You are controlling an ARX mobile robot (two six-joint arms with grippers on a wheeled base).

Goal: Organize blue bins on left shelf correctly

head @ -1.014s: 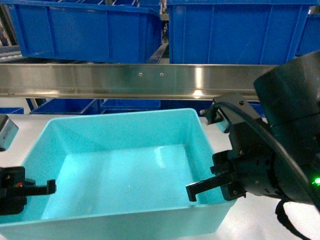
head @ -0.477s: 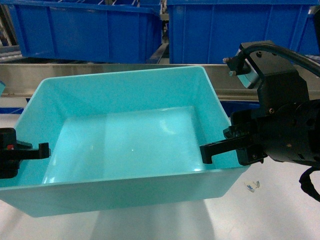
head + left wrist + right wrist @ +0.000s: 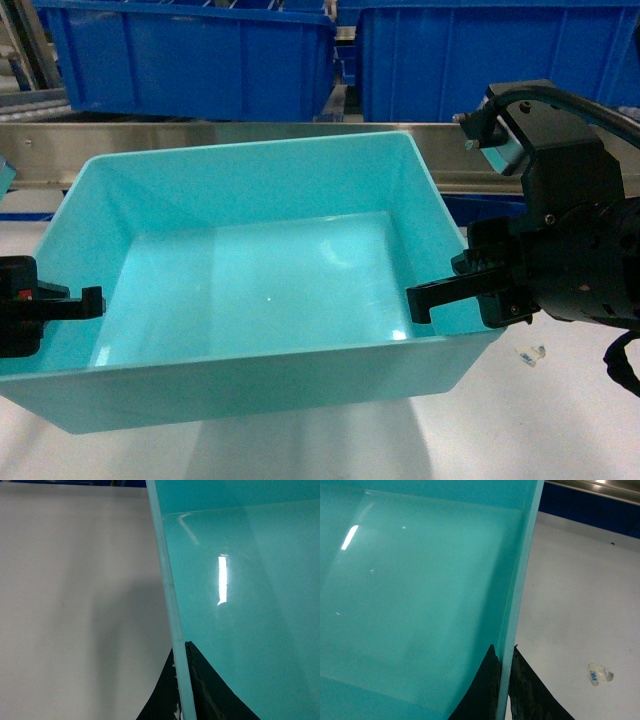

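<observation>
Turquoise rectangular plastic bin point(image 3: 260, 300) at frame centre, both walls pinched by left gripper point(image 3: 85, 300) and right gripper point(image 3: 425, 298); carrying step, next likely onto steel shelf point(image 3: 250, 135).

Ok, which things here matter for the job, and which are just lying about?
Job:
- light turquoise plastic bin
- left gripper and right gripper, each clamped on a side wall
- stainless-steel shelf beam

Lying about:
- royal-blue bins on the shelf
- small white scrap on the white surface
</observation>
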